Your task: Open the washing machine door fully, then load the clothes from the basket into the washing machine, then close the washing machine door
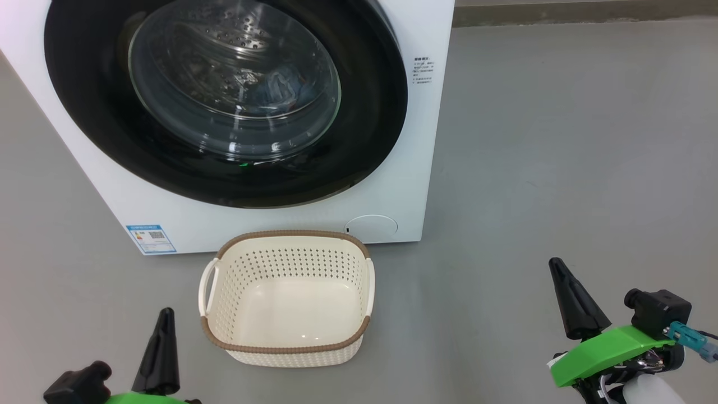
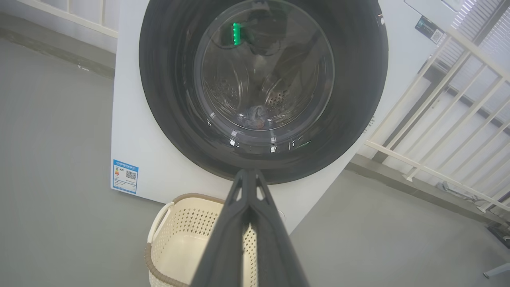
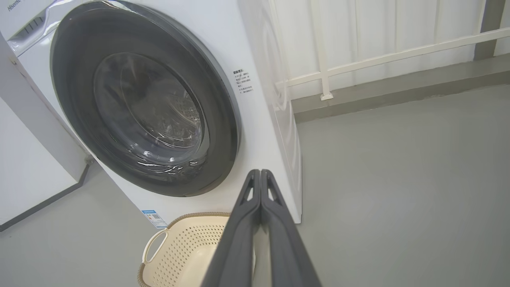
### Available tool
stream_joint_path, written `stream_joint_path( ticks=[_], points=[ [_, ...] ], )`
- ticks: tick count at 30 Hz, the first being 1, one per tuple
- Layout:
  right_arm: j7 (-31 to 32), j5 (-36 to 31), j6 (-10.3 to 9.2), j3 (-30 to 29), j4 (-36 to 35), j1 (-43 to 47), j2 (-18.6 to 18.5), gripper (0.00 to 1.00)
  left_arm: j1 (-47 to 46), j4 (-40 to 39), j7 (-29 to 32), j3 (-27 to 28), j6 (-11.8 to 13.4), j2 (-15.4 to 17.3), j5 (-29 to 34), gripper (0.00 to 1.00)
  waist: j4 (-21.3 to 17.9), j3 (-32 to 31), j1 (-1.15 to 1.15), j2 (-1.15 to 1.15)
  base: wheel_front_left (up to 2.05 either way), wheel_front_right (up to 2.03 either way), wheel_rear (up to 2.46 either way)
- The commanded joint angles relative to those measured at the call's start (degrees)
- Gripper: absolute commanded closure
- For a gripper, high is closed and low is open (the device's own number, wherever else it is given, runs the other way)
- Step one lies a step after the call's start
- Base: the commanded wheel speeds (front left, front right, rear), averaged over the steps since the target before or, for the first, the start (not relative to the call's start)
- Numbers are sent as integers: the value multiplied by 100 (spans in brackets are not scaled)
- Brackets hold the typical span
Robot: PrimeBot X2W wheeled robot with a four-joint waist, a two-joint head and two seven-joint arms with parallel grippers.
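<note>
Left jaws, right jaws pinched together; basket [image 1: 291, 232] lower centre; washing machine door [image 1: 84, 112] closed, clothes [image 1: 283, 87] seemingly behind glass

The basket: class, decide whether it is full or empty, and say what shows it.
Empty. In the head view the basket shows its bare cream floor and perforated walls, with no fabric inside.

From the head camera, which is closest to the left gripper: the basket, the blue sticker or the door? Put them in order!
1. Basket, just right of the left gripper.
2. Blue sticker, ahead on the machine's lower corner.
3. Door, higher up, farthest.
</note>
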Motion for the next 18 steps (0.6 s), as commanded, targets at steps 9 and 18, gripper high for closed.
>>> stream_joint_path(
  ticks=[9, 18],
  points=[
    [167, 546, -2, -191, -183, -151, 6, 100, -144, -160, 164, 158, -2, 14, -504, 100, -3, 11, -11, 0, 0, 0, 0],
    [317, 1012, -3, -314, -215, -127, 65, 100, -150, -183, 316, 244, -3, -25, -935, 100, -7, 8, -12, 0, 0, 0, 0]
  ],
)
